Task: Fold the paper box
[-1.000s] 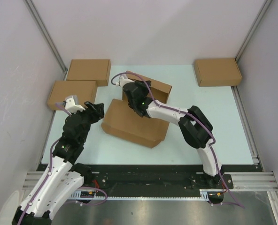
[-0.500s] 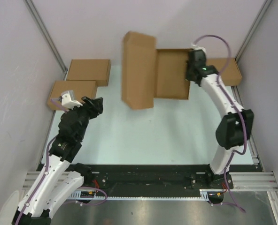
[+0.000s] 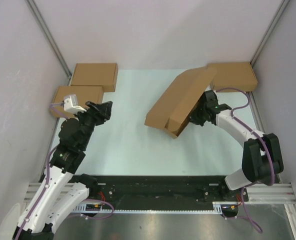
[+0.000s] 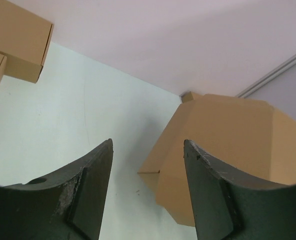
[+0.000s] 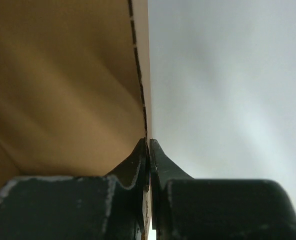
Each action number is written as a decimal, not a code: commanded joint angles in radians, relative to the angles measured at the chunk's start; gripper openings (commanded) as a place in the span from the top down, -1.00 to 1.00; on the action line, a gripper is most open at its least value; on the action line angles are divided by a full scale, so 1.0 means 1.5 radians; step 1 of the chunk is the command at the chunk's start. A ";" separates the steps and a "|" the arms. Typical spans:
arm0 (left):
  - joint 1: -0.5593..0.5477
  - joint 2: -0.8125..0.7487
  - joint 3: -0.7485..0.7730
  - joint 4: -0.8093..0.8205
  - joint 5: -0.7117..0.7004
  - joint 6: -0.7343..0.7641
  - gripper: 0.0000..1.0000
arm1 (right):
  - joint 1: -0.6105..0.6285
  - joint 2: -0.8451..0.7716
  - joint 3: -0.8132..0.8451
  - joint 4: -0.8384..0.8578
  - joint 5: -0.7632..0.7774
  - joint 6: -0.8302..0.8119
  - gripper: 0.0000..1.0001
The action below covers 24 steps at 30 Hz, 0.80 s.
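The right fingers point(image 5: 143, 152) pinch the thin cardboard edge of the partly folded brown paper box point(image 3: 180, 102), held tilted; the left fingers point(image 4: 100, 165) stand apart, empty, box well beyond them.

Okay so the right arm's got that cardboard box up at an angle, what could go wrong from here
1. The right gripper has its jaws pinched on just one thin edge of the paper box. The big tilted box could twist, slip out or crease there.
2. The left gripper is open and apart from it, so nothing else supports it.
3. Its far corner sits close to the compact cardboard box at right rear and might knock it.
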 commanded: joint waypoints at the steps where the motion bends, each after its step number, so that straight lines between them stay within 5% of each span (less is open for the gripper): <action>1: -0.004 -0.011 -0.017 0.016 0.027 -0.035 -0.27 | 0.075 -0.057 -0.020 0.050 0.082 0.193 1.00; 5: -0.016 -0.016 -0.034 0.015 0.026 -0.038 -0.27 | 0.151 -0.063 -0.050 0.013 0.179 0.324 0.99; 7: -0.020 -0.018 -0.049 0.023 0.027 -0.043 -0.27 | 0.188 -0.057 -0.056 0.012 0.196 0.374 0.74; 8: -0.021 -0.020 -0.054 0.023 0.026 -0.043 -0.27 | 0.216 -0.052 -0.058 0.012 0.203 0.383 0.42; 11: -0.023 -0.023 -0.064 0.019 0.020 -0.041 -0.27 | 0.246 -0.038 -0.056 0.015 0.200 0.385 0.16; 16: -0.025 -0.023 -0.063 0.005 0.005 -0.019 -0.28 | 0.269 -0.058 -0.055 -0.012 0.210 0.314 -0.02; 24: -0.026 -0.008 -0.050 0.010 -0.009 0.012 -0.30 | 0.284 -0.176 -0.033 -0.075 0.233 0.050 0.01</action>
